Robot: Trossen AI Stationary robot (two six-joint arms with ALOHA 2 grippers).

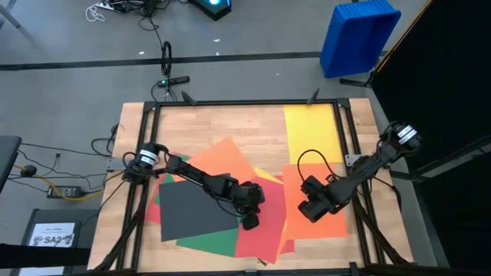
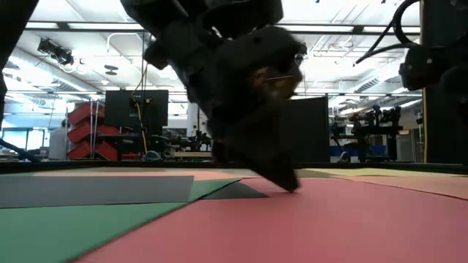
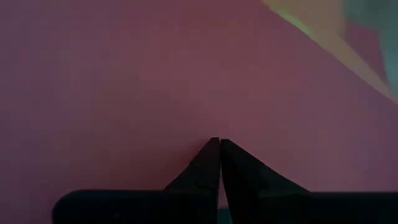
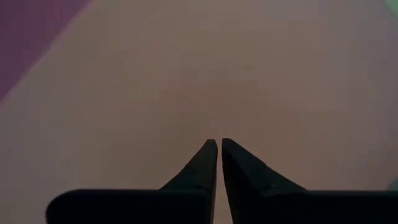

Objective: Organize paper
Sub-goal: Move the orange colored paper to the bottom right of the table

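Red paper (image 2: 307, 219) lies closest to us in the low view, spreading across the near tabletop, with a green sheet (image 2: 66, 226) at its left and a dark grey sheet (image 2: 95, 190) just behind that. From above we see the whole spread on the wooden tabletop (image 1: 222, 123): the dark grey sheet sits on top at the near left, green and red sheets show beneath it, an orange sheet (image 1: 222, 161) lies tilted behind them, a second orange sheet (image 1: 307, 226) covers the near right, and a yellow sheet (image 1: 311, 130) lies apart at the far right corner.

We find the left gripper (image 1: 251, 221) reaching in from the left side to the middle of the pile, its tip pressed down on the red sheet. Its fingers (image 3: 239, 174) are closed together, tips touching, with nothing between them; only red paper fills the left wrist view, with a strip of yellow at one corner.

We see the right gripper (image 1: 309, 208) coming from the right edge and pointing down over the near-right orange sheet. Its fingers (image 4: 242, 168) are likewise closed, holding nothing, with pale orange paper in front of them

A blue bin (image 1: 357, 37) stands on the floor beyond the far right corner
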